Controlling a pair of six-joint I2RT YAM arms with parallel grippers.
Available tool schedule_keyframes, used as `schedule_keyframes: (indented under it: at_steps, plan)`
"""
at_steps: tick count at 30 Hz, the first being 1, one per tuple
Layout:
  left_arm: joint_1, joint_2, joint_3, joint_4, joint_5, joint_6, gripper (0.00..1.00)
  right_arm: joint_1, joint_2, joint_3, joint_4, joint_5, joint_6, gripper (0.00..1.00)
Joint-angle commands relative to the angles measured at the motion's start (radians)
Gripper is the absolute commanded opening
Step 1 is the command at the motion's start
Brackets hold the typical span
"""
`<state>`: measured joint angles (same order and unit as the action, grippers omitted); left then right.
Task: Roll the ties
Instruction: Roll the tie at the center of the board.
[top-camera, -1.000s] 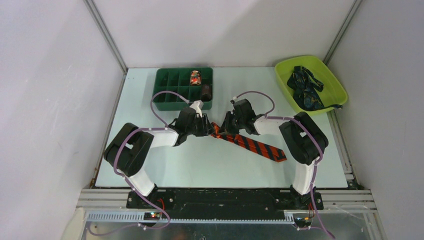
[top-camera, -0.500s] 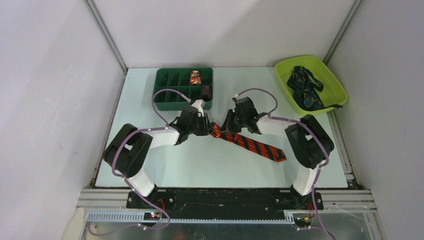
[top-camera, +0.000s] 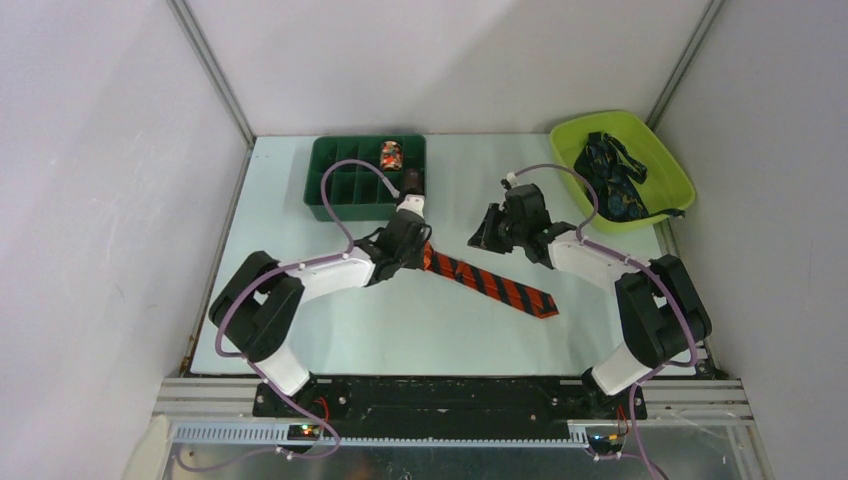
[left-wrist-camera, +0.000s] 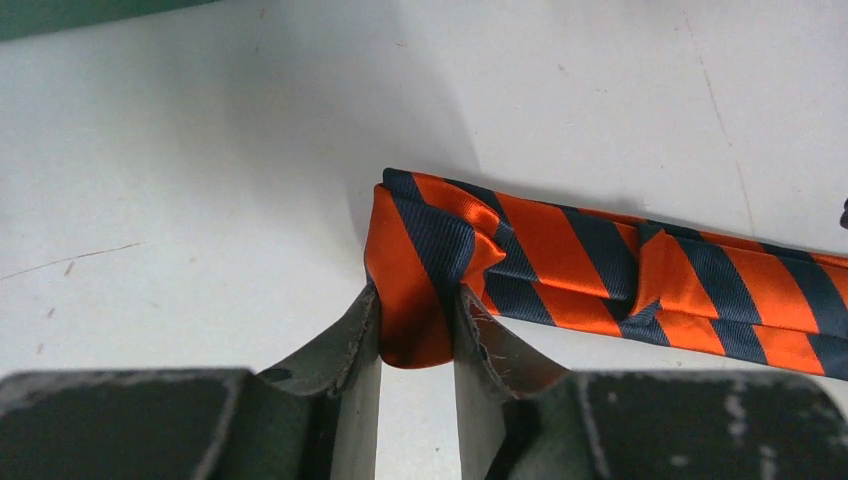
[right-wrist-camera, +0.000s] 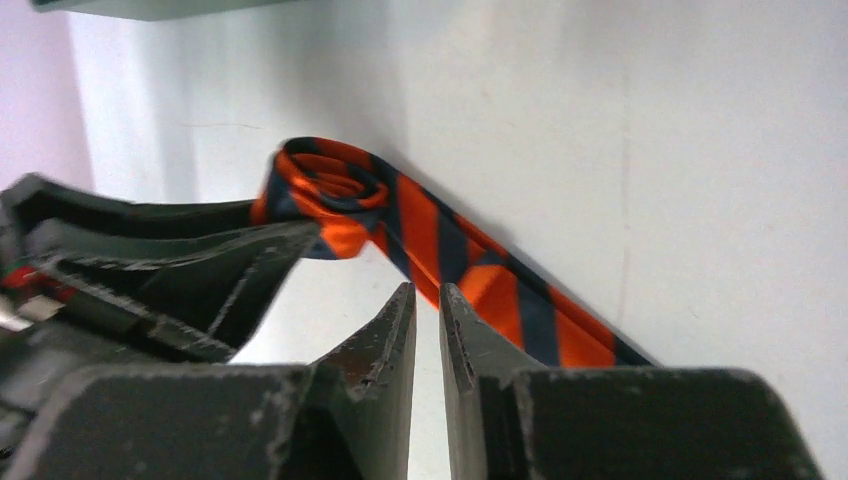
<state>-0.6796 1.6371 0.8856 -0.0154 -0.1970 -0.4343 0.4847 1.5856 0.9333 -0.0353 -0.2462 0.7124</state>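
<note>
One red-orange tie (top-camera: 490, 283) with dark diagonal stripes lies on the table (top-camera: 400, 330). In the top view it runs from frame centre down toward lower right, where its pointed end rests flat. The upper-left end is wound into a small roll.

Your left gripper (left-wrist-camera: 417, 310) is pinching that roll. In the left wrist view a finger presses each side of the fabric at lower centre, and the strip trails off to the right edge.

Your right gripper (right-wrist-camera: 428, 300) sits right of centre in the top view, apart from the tie. In its wrist view the fingers stand only a narrow slit apart, with nothing between them. The roll's spiral end shows beyond them, upper left of centre.

At upper left of the table you have a dark green divider tray (top-camera: 322, 190). A patterned roll (top-camera: 391, 155) sits in a back cell and a dark roll (top-camera: 412, 182) in the lower-right cell.

At upper right, a lime-green bin (top-camera: 668, 172) holds navy patterned ties (top-camera: 610, 180) in a heap.
</note>
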Motion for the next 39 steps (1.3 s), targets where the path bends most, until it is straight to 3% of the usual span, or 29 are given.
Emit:
schedule_keyframes:
  at_steps: [1, 9, 15, 27, 39]
  plan:
    - [-0.064, 0.000, 0.079, -0.093, -0.216, 0.068, 0.27, -0.018, -0.038, -0.028, -0.011, 0.020, -0.022, 0.18]
    - [-0.174, 0.090, 0.165, -0.180, -0.490, 0.118, 0.25, -0.027, -0.042, -0.030, -0.005, 0.012, -0.022, 0.18]
    - [-0.221, 0.151, 0.204, -0.208, -0.598, 0.134, 0.25, -0.028, -0.047, -0.032, -0.010, 0.015, -0.025, 0.18]
    - [-0.264, 0.213, 0.237, -0.212, -0.642, 0.156, 0.26, -0.039, -0.054, -0.046, -0.004, 0.007, -0.021, 0.18]
    - [-0.297, 0.229, 0.245, -0.208, -0.556, 0.144, 0.32, -0.048, -0.050, -0.050, -0.002, 0.002, -0.019, 0.18]
